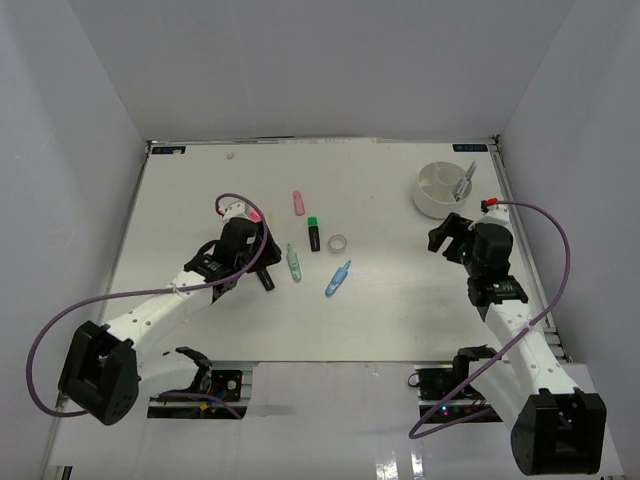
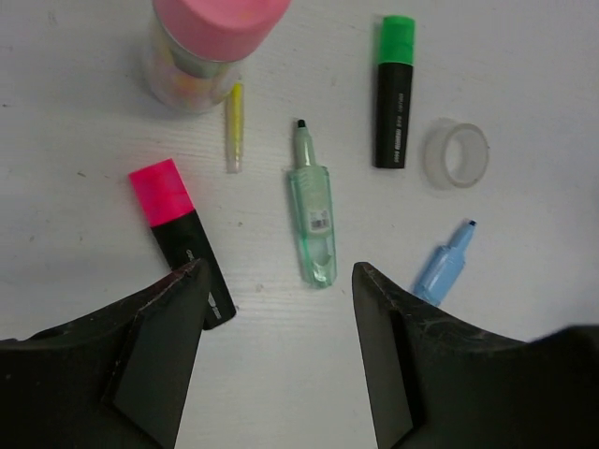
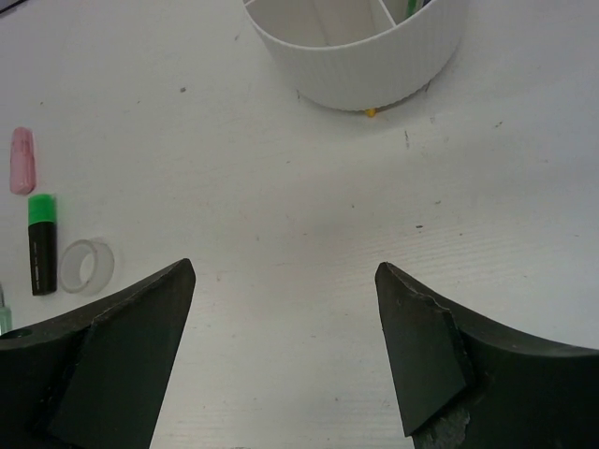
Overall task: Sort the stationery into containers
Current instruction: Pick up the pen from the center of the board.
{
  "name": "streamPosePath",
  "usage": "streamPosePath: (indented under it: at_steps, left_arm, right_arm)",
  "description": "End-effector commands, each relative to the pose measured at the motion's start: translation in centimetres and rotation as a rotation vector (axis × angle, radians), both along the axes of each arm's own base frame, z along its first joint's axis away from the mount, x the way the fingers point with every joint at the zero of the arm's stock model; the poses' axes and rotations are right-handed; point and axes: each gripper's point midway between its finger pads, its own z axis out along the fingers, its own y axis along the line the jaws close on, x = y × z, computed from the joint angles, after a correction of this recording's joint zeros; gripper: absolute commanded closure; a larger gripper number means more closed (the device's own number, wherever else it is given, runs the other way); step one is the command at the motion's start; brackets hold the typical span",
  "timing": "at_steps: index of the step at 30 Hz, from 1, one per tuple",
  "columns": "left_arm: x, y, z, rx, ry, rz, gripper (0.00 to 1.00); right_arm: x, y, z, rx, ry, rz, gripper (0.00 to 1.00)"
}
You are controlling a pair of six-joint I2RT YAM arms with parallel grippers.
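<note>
Only a few pens (image 1: 466, 182) stand in the tub (image 1: 430, 207); the rest, like the tape ring (image 2: 456, 154), lies on the worktop (image 1: 200, 190). Left claw (image 2: 276, 273) and right claw (image 3: 285, 271) are apart, empty.

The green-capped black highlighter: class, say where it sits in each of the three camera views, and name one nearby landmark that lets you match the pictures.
Top external: the green-capped highlighter lies near the picture's middle, cap pointing up.
Left wrist: the highlighter is at the upper right, cap up.
Right wrist: the highlighter is at the left edge, cap up.
Shared landmark: the clear tape ring, just right of it in every view.
</note>
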Motion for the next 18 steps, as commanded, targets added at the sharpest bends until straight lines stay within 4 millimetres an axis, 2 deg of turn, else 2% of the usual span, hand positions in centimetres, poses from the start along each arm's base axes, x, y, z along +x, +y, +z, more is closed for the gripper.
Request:
streamPosePath:
  at_steps: [1, 6, 10, 18]
  left_arm:
    - [2.7, 0.6, 0.2, 0.005, -0.118, 0.098, 0.27]
    - [4.1, 0.8, -1.3, 0.07, -0.147, 0.102, 0.27]
    - [5.4, 0.3, -1.2, 0.086, -0.168, 0.099, 0.32]
    - [7.0, -0.6, -3.0, 0.159, -0.133, 0.091, 0.41]
  right_arm:
    - [0.5, 0.7, 1.4, 0.0, -0.065, 0.025, 0.16]
    - [0.5, 0.9, 1.3, -0.008, -0.066, 0.031, 0.16]
    - [0.5, 1.2, 1.3, -0.008, -0.067, 0.042, 0.16]
    - [0.4, 1.1, 1.2, -0.011, -0.066, 0.038, 0.16]
